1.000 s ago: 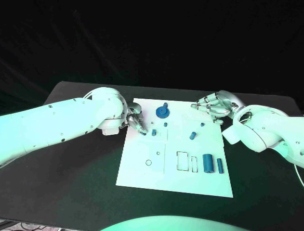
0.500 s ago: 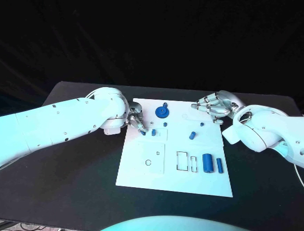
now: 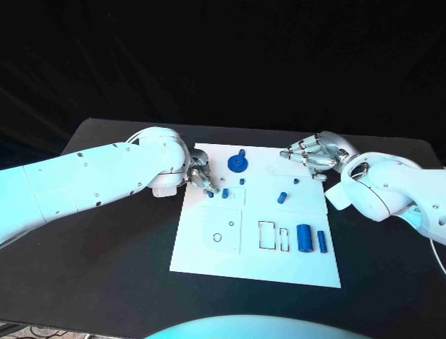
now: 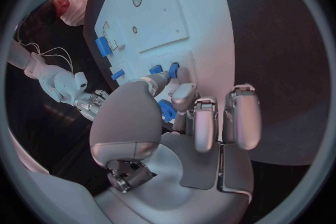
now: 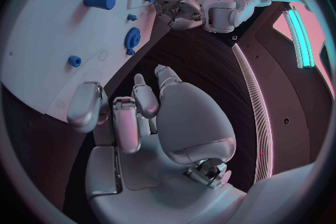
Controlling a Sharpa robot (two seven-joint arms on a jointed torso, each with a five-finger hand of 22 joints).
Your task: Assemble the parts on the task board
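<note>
The white task board (image 3: 245,247) is seen lying on the black worktop (image 3: 100,247), its long axis running near to far. A blue gear (image 3: 239,164) is placed at its far end; a blue cylinder (image 3: 304,239) and a slim blue bar (image 3: 323,242) are laid lengthwise near its right edge. A small blue peg (image 3: 225,193) is pinched by the left robot hand (image 3: 201,180) at the board's left edge. The right robot hand (image 3: 309,157) is held curled at the far right corner, nothing grasped.
</note>
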